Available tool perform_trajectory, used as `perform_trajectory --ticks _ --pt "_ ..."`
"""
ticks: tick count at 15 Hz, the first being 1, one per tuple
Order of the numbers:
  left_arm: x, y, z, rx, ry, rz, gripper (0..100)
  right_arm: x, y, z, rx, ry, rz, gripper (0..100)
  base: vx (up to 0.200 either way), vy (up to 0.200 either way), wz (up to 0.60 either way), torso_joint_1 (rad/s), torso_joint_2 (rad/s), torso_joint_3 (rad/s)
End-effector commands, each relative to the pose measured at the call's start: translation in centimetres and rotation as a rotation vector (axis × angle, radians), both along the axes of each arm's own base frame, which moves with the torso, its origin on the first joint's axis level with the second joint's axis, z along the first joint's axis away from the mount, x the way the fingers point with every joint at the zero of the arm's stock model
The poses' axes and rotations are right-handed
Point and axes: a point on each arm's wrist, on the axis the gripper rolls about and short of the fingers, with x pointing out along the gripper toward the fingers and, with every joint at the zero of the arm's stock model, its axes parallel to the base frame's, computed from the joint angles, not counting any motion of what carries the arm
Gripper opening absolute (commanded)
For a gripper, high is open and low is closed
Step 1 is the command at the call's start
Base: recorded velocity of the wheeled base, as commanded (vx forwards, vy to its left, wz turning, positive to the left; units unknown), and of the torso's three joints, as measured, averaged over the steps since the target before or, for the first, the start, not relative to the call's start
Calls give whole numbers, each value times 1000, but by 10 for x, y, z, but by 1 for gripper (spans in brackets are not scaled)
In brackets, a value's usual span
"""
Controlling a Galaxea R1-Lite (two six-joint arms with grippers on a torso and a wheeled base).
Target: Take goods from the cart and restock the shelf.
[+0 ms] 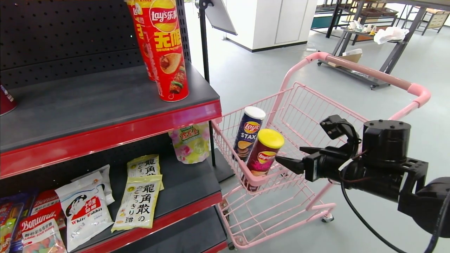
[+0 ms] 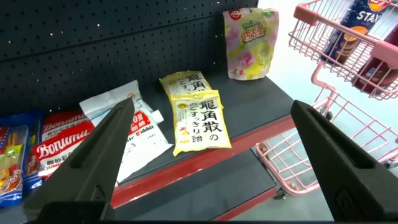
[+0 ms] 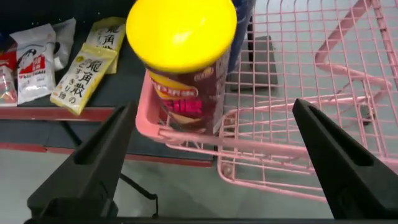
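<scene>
Yellow-lid can (image 1: pixel 263 154) standing in cart (image 1: pixel 351 68) corner nearest shelf (image 1: pixel 105 95), beside blue can (image 1: pixel 248 133), right claw (image 1: pixel 291 156) released, just beside it, left claw (image 2: pixel 212 106) released in front of lower-shelf bags (image 2: pixel 198 121)

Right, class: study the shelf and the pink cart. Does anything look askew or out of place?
In the pink cart the yellow-lidded can and white-lidded can seem to lean rather than stand upright. On the lower shelf the two yellow packets lie flat, overlapping and crooked.
</scene>
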Motion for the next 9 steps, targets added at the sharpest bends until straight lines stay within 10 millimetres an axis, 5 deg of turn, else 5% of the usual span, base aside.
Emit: perform_trajectory --ticks 1,9 --pt "0 0 0 0 -1 0 100 15 12 -5 0 7 16 100 0 0 0 0 0 0" --pt "0 0 0 0 1 0 100 44 49 -25 16 42 63 100 0 0 0 0 0 0"
